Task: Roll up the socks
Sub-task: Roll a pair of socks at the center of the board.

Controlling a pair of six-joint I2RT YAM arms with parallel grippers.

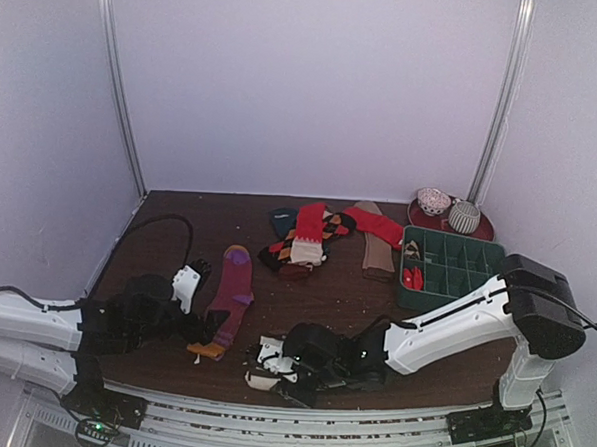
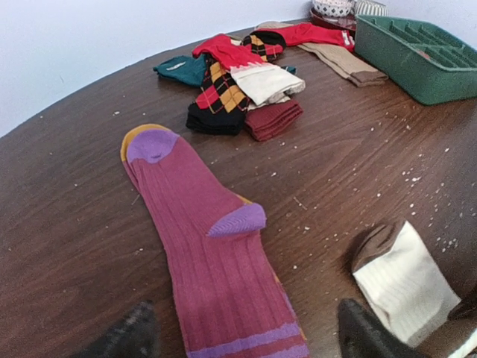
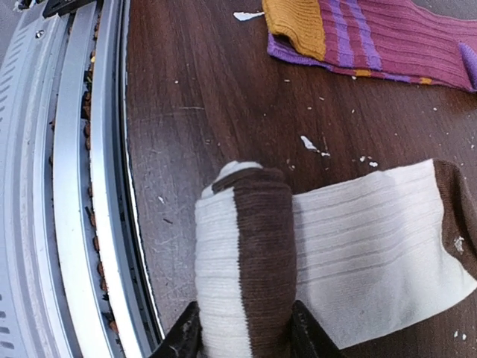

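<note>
A maroon sock with purple toe and heel lies flat on the table, also in the top view. My left gripper is open, its fingertips astride the sock's striped cuff. A white-and-brown sock lies near the front rail, its near end rolled into a tight roll. My right gripper is shut on that roll. The sock shows in the top view and in the left wrist view.
A pile of argyle, red, cream and teal socks lies at the back middle, a tan sock beside it. A green divided tray stands at right, a plate with a bowl and a cup behind it. The metal rail runs along the front edge.
</note>
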